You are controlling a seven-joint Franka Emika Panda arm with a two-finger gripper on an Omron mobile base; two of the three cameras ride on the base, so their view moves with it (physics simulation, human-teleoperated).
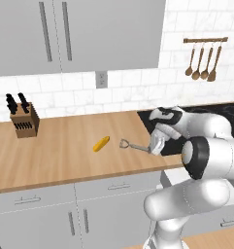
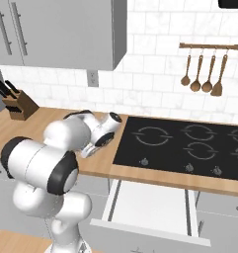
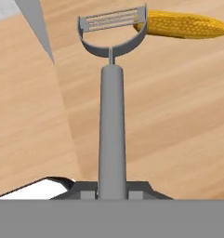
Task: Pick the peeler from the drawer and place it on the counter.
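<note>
While your hand (image 1: 152, 146) grips the peeler (image 1: 134, 145) by its handle just over the counter (image 1: 55, 151) | lower gently, head level | release short of the corn cob (image 1: 101, 143) | drawer (image 2: 150, 207) stands open.

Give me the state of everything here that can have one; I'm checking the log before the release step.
peeler: held by its handle, over the counter, head pointing toward the corn cob.
gripper: jaws shut on the peeler's handle.
drawer: pulled open, nothing seen on the visible part of its floor.
corn cob: lying flat on the counter, apart from the peeler.
upper cabinet doors: closed.
cooktop: nothing on it.
</note>
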